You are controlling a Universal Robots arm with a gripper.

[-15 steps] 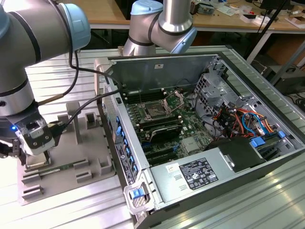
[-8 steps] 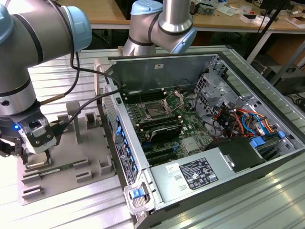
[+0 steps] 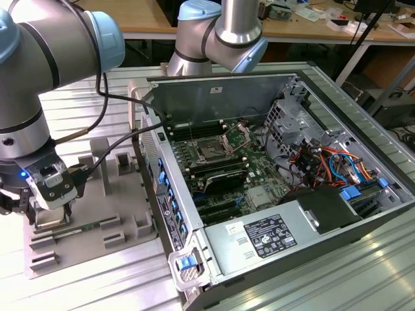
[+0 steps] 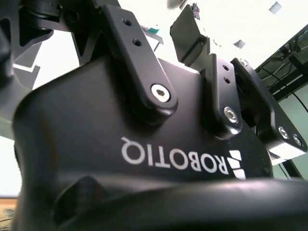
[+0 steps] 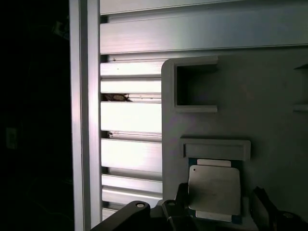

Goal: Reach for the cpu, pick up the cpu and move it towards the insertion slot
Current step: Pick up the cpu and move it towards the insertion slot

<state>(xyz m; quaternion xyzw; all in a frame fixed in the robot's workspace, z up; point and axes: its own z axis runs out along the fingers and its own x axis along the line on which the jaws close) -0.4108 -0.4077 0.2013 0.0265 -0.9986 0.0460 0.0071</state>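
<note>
silver-topped cpu (image 5: 214, 190) lies flat in its grey holder (image 5: 279, 125), straight beneath the gripper (image 3: 50, 208), whose jaws stand open either side of it, seemingly not yet clamped; the insertion slot (image 3: 212, 151) is well apart, toward the exterior view's right.

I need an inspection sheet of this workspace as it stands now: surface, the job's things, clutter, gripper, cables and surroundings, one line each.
Surface: slatted aluminium table, carrying a grey holder tray and an open computer case.
Job's things: cpu lies flat in a recess of the tray; insertion slot inside the case, its bracket looks open.
Clutter: green memory stick on the tray.
Gripper: gripper low over the cpu, fingers open either side of it; cpu not yet lifted.
Cables: black cable from the wrist; coloured wires in the case.
Surroundings: workbenches behind.
</note>
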